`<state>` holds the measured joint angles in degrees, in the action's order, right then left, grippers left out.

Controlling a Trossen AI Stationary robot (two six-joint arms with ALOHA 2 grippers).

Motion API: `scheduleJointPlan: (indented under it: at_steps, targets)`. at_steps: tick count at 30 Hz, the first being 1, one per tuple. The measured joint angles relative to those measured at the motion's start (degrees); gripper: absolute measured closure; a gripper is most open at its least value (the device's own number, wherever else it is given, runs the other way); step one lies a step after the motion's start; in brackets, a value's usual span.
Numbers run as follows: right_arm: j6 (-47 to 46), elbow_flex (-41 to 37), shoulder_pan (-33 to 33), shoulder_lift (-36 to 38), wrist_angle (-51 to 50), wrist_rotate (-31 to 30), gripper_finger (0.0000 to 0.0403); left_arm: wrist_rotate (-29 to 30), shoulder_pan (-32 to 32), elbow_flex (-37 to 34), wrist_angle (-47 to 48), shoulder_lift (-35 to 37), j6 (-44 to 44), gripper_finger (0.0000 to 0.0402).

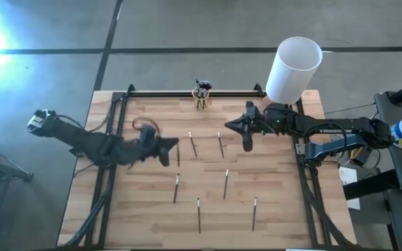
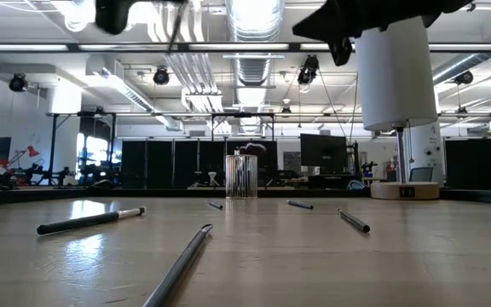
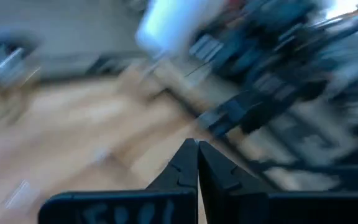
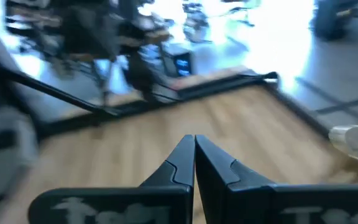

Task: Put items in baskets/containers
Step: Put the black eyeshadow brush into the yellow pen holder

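Several thin dark brushes (image 1: 226, 183) lie scattered on the wooden table (image 1: 145, 216); in the low view one lies close in front (image 2: 180, 264). A small clear glass cup (image 1: 202, 94) with brush heads sticking out stands at the back middle, also in the low view (image 2: 241, 176). My left gripper (image 1: 172, 146) hovers left of centre. Its fingers (image 3: 188, 165) are shut on a thin dark brush. My right gripper (image 1: 232, 124) hangs at the back right, pointing left, and its fingers (image 4: 182, 158) are shut on nothing.
A tall white cylinder (image 1: 294, 68) on a wooden base (image 2: 405, 189) stands at the back right corner. Black rails (image 1: 187, 91) frame the table's back and sides. Both arms show at the top of the low view, above the table.
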<state>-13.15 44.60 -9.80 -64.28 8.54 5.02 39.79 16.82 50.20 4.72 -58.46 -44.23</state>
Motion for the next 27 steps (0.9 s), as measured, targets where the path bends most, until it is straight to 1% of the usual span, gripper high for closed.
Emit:
scheduleJointPlan:
  at_steps: [2, 4, 6, 7, 10, 12, 14, 16, 21, 24, 27]
  targets:
    - [-3.9, 0.0, 0.1, -0.7, 2.2, 2.1, 0.0394, -8.6, -5.7, -1.7, -12.2, 1.1, 9.4, 0.0401]
    - [-7.4, 0.0, 0.2, -1.2, 4.2, 3.3, 0.0394, -18.4, -12.2, -2.7, -20.3, 1.2, 13.6, 0.0401]
    - [-9.2, 0.2, 0.6, -1.7, 5.8, 4.0, 0.0392, -28.9, -18.4, -2.8, -24.9, 0.2, 14.7, 0.0401]
    - [-9.7, 0.7, 0.8, -2.0, 5.8, 4.1, 0.0389, -32.7, -21.1, -2.9, -26.3, -0.5, 15.1, 0.0401]
    - [-10.2, 3.7, 1.7, -3.5, 5.4, 4.3, 0.0368, -42.0, -27.1, -2.9, -31.2, -3.3, 15.3, 0.0401]
    - [-10.2, 6.3, 2.3, -5.1, 5.3, 4.3, 0.0347, -47.1, -29.6, -2.9, -34.5, -5.2, 14.3, 0.0401]
    - [-10.3, 9.3, 2.6, -7.3, 4.6, 4.3, 0.0322, -50.5, -31.0, -2.8, -36.9, -6.9, 13.5, 0.0401]
    - [-10.5, 12.9, 2.6, -9.6, 2.1, 4.2, 0.0297, -52.6, -31.5, -1.8, -37.1, -8.2, 14.1, 0.0401]
    - [-10.1, 24.0, 1.4, -15.9, -7.2, 3.6, 0.0246, -54.9, -31.9, 0.1, -37.1, -10.2, 16.1, 0.0401]
    - [-9.3, 30.3, 0.9, -19.1, -12.9, 3.6, 0.0233, -55.5, -32.3, 0.3, -37.1, -10.4, 16.8, 0.0401]
    - [-8.5, 34.9, 0.6, -21.9, -16.3, 3.8, 0.0232, -55.6, -32.9, 0.3, -37.0, -9.8, 17.1, 0.0401]
